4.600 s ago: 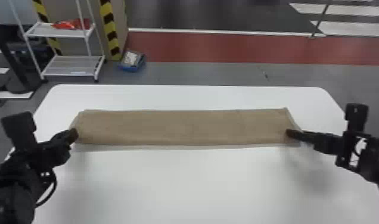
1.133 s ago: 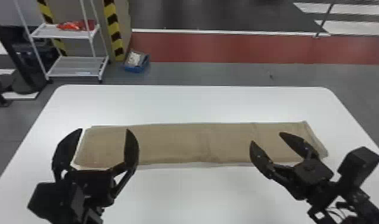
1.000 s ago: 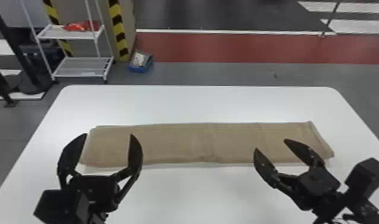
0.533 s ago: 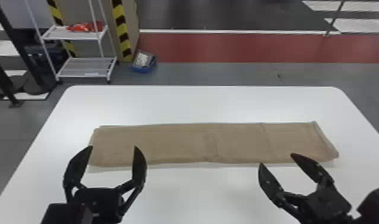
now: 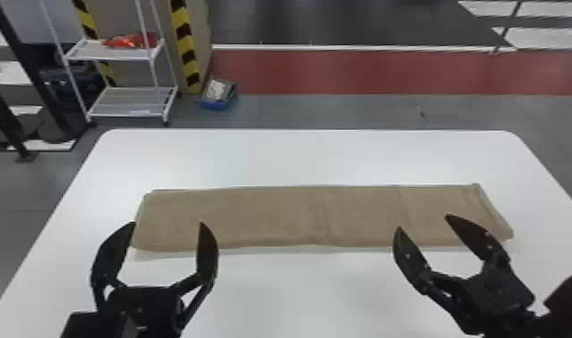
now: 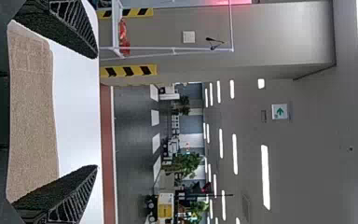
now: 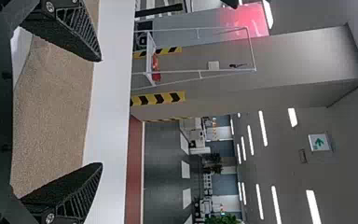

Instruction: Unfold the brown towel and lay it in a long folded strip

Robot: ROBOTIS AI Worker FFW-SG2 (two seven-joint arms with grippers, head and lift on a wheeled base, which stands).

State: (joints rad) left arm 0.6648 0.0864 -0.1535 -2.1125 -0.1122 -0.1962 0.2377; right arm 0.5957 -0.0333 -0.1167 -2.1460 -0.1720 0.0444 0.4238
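The brown towel is the reference item: it lies flat on the white table as a long folded strip, its length running from the robot's left to its right. The left gripper is positioned at the towel's left portion, on the robot's side, fingers spread wide and directed away from the robot, with no material between them. The right gripper is positioned near the towel's right end; its fingers are likewise apart and empty, and the assembly is angled inward to the left. In the head view, the fingers of both units overlap the towel's near edge and cover small parts of it; the clearance above the cloth cannot be determined. The left arm is cut off by the bottom edge, the right arm at the lower right corner. In both wrist views, the fingers conceal parts of the towel. Beyond the towel and the table's far edge, toward the left, stands a white rack with a red item on its upper shelf. A striped column and a blue container are located beside the rack.
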